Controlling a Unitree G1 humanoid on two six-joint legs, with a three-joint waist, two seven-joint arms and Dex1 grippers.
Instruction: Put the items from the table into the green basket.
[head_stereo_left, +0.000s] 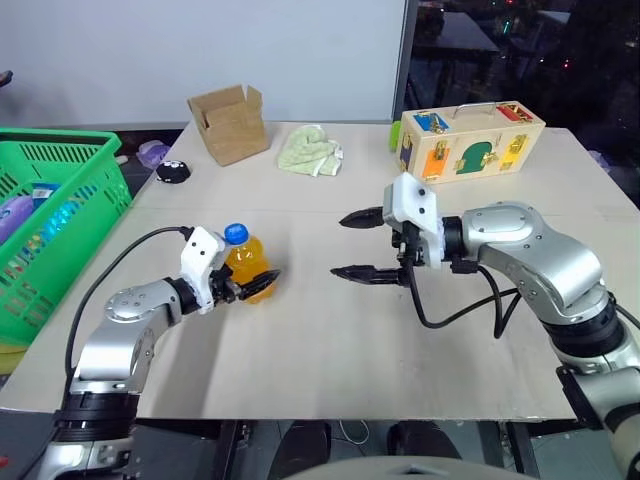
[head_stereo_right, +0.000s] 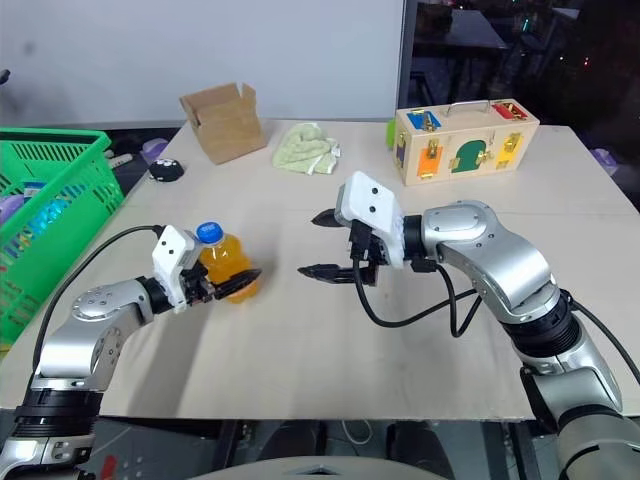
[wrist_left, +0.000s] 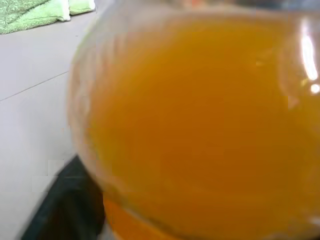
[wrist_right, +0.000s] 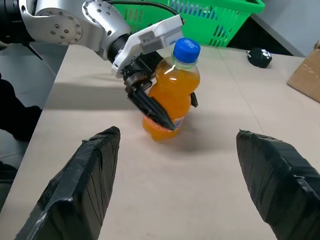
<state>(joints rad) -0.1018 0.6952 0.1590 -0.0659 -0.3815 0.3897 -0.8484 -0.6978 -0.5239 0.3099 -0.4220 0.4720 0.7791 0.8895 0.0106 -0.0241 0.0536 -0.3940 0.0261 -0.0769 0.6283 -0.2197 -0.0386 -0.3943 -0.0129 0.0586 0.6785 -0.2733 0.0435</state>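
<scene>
Bottle: one small orange-drink bottle (head_stereo_left: 247, 264) with a blue cap is seen upright on the table (head_stereo_left: 330, 350), near its left front part and well apart from the green basket (head_stereo_left: 62, 215).
Left gripper: the left gripper (head_stereo_left: 252, 285) is placed around the bottle's lower body, one black finger on each side; in the right wrist view the near finger is seen lying against the label. Whether the hold is firm cannot be told, so it is judged to be closing on the bottle rather than clamped.
Right gripper: the right gripper (head_stereo_left: 360, 243) is held above the table just right of the bottle, jaws wide apart and empty, pointing toward the bottle.
Risk, slip: the bottle is round and smooth and is gripped low, so it could tip over the fingers or slide out if lifted before the hold is tight.
Risk, collision: the open right gripper is near; a sideways swing by either arm could knock the bottle.
Risk, basket rim: the basket wall stands high at the table's left edge, so a low carry could strike it.
Count, task items on table: one bottle; no pink carton is made out on the table.
Count, basket: one, with some items already inside.
Count, other things: one brown cardboard box (head_stereo_left: 230, 122), one green cloth (head_stereo_left: 311, 151), one wooden latch box (head_stereo_left: 470, 137), one small black object (head_stereo_left: 173, 172).
</scene>
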